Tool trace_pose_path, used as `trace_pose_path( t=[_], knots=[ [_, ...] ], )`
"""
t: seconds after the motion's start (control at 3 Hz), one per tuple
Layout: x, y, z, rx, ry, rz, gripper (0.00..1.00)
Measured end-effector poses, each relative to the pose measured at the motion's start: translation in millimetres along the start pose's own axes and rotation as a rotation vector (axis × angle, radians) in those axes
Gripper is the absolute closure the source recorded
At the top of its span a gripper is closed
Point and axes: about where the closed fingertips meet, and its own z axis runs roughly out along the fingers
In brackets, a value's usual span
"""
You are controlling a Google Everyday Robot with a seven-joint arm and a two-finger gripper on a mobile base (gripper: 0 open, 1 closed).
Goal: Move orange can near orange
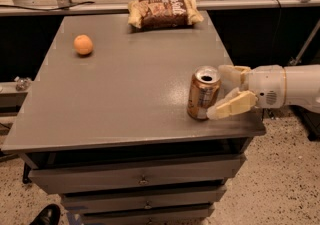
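The orange can (202, 92), copper-orange with a silver top, stands upright near the right front edge of the grey table (130, 99). The orange (83, 45), a small round fruit, lies at the table's far left. My gripper (217, 91) reaches in from the right at can height. Its pale fingers (231, 107) are spread open on either side of the can, the near one touching the can's lower side, the far one just behind its top. The can stands on the table.
A brown-and-yellow snack bag (164, 12) lies at the table's far edge. Drawers (135, 179) sit under the tabletop. A dark shoe (47, 215) shows on the speckled floor at the bottom left.
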Motion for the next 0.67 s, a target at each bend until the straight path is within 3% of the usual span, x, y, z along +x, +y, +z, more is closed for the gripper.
trace_pose_path(
  t=[0.33, 0.67],
  knots=[
    [-8, 11, 3, -0.025, -0.111, 0.003, 0.00],
    [-11, 25, 10, -0.043, -0.185, -0.033, 0.00]
  ],
)
